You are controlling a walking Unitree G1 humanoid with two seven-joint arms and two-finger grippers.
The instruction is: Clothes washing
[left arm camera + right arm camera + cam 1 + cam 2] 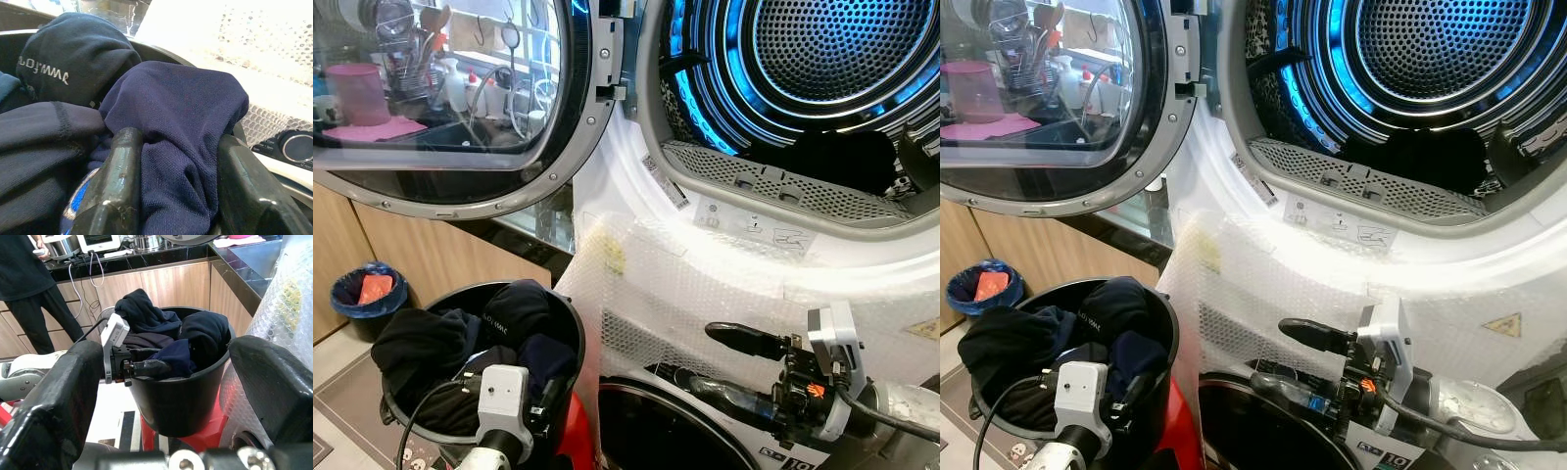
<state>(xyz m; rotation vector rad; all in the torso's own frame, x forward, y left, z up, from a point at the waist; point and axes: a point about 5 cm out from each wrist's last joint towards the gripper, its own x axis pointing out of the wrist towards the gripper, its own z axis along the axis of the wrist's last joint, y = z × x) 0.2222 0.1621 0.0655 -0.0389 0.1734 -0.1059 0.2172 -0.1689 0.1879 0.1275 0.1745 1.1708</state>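
Clothes: dark navy and black fabric garments [460,338] heaped in the round black plastic bucket [176,396], beside the machine front; how many, cannot tell.
Left gripper [178,196]: down in the bucket, fingers clamped on a fold of navy mesh cloth [181,132].
Right gripper [729,357]: two black fingers spread apart, nothing between them, hovering before the bubble-wrapped white panel [705,284].
Drum: one blue-lit steel drum [822,59], round glass door [440,98] swung open; a dark item [837,157] inside, hard to make out.
Background: one person [29,289] by the counter, cut off at the shoulders; one small blue bin [367,294].
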